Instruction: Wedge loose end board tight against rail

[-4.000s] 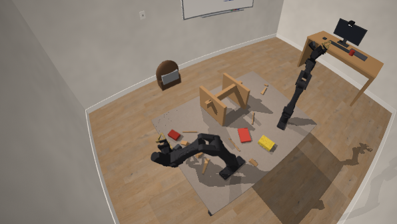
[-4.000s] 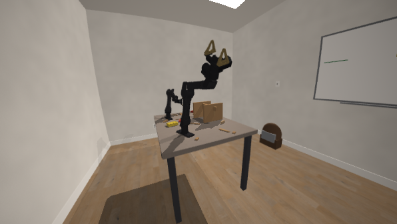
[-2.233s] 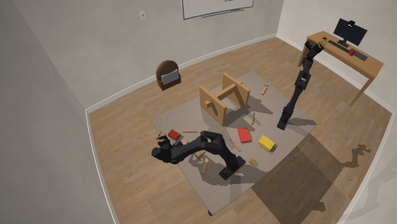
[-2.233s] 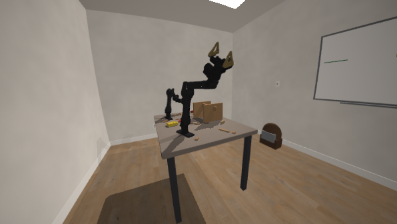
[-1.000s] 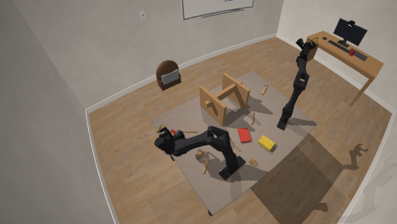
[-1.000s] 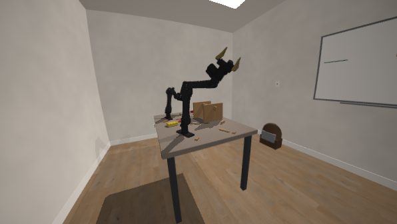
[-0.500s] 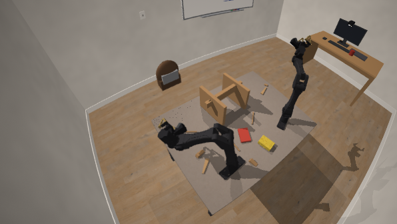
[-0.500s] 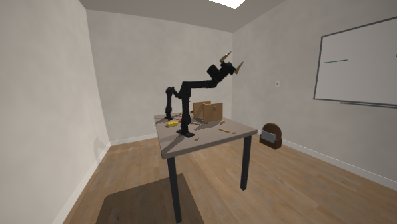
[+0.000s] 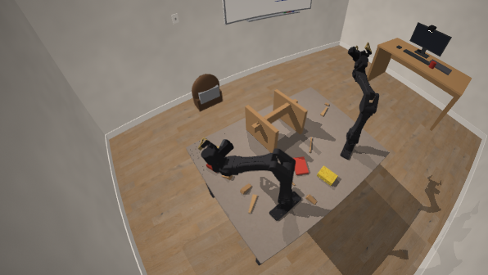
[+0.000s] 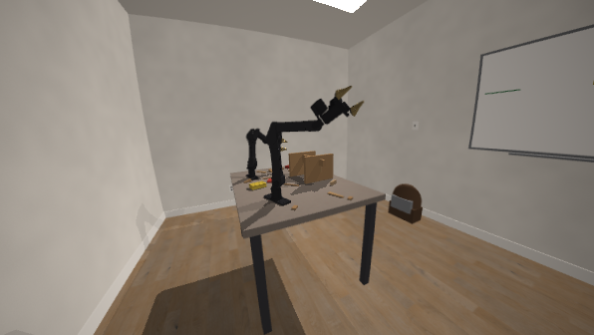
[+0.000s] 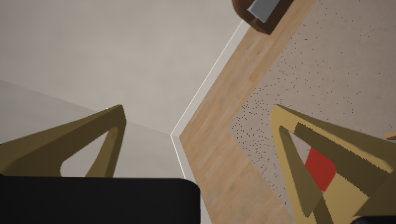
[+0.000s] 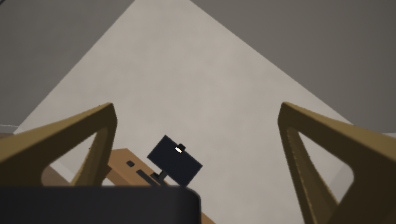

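Note:
Two upright wooden boards, the left one (image 9: 268, 135) and the right one (image 9: 300, 116) (image 10: 324, 171) in the top view, stand joined by a wooden rail (image 9: 275, 114). A rail end with a small wooden piece (image 9: 256, 126) shows at the left board's outer face. Another end (image 10: 322, 162) shows through the right board. Slots and wedge fit are too small to tell. Loose slim wooden pieces (image 9: 253, 204) (image 9: 310, 145) (image 9: 324, 110) lie on the table. My left gripper (image 9: 210, 142) (image 11: 198, 112) is open and empty, raised near a table corner. My right gripper (image 10: 357, 95) (image 12: 197, 111) is open and empty, high above the table's level, away from the boards.
A red block (image 9: 300, 165) and a yellow brick (image 9: 327, 175) (image 10: 257, 185) lie between the arm bases. Another red block (image 9: 210, 167) (image 11: 321, 169) is partly hidden beneath the left gripper. Short wooden blocks (image 9: 246, 188) (image 9: 311, 199) lie near the left arm's base.

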### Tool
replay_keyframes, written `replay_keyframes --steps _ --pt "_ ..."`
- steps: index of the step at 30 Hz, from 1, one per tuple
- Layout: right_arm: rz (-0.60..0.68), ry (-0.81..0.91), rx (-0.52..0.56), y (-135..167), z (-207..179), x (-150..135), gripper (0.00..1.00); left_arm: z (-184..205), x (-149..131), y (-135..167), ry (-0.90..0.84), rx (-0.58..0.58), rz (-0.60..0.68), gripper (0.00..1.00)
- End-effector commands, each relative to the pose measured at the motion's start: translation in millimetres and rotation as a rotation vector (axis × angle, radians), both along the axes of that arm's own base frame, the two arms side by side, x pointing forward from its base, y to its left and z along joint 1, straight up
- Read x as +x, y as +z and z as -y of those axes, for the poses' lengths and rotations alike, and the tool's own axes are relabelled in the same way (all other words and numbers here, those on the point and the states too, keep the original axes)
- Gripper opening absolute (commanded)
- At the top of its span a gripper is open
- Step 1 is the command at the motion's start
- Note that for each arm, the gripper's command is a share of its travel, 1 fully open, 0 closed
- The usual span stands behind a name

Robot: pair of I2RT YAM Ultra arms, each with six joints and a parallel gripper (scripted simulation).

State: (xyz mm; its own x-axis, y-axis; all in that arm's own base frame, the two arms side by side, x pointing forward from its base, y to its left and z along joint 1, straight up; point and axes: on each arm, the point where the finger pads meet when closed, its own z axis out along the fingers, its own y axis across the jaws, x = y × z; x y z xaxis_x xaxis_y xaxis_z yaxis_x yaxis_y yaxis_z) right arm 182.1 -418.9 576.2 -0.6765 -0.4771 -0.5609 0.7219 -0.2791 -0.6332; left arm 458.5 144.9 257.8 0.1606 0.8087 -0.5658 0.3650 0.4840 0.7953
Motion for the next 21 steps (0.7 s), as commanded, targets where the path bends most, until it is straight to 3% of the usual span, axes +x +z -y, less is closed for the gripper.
replay_keyframes --steps 1,3,5,7,16,17,18,20,21 --pt "0.049 0.074 0.009 3 -18 7 1.0 6 -4 1 0.051 -0.064 -0.043 1.0" --pt "0.067 0.133 0.014 7 -29 19 1.0 11 0 20 0.064 -0.066 -0.021 1.0" --pt "0.074 0.182 0.039 0 -35 32 1.0 18 -3 11 0.079 -0.101 -0.053 1.0" --pt "0.088 0.234 0.054 -1 -44 43 1.0 22 0 26 0.094 -0.109 -0.036 1.0" --pt "0.124 0.405 0.13 -15 -75 80 1.0 39 -2 34 0.149 -0.188 -0.061 1.0" --pt "0.147 0.414 0.11 -4 -80 78 1.0 38 0 49 0.155 -0.184 -0.035 1.0" --pt "0.128 0.44 0.158 -24 -81 90 1.0 41 1 60 0.157 -0.188 -0.019 1.0" --pt "0.142 0.497 0.172 -21 -94 99 1.0 49 -4 38 0.175 -0.231 -0.073 1.0" --pt "0.145 0.521 0.186 -25 -99 104 1.0 51 -3 50 0.18 -0.236 -0.054 1.0"
